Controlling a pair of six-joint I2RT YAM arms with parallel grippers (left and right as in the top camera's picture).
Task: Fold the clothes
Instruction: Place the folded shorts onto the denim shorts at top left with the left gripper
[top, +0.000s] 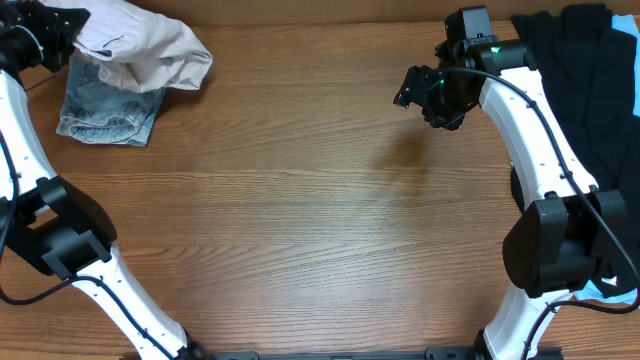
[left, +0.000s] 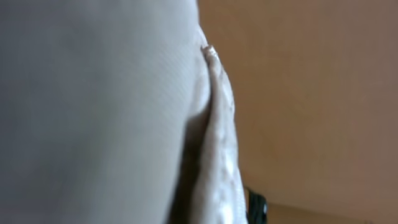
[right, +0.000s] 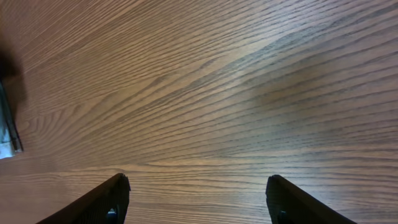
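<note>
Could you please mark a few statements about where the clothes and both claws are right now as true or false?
1. The left claw is shut on the beige shorts. True.
2. The right claw grips a black garment. False: it is open over bare table and holds nothing.
3. The beige shorts lie partly over the denim shorts. True.
4. The beige shorts are spread flat at the middle of the table. False: they are bunched up at its far left corner.
5. The black garments lie on the left side, beside the denim shorts. False: they are on the far right side.
</note>
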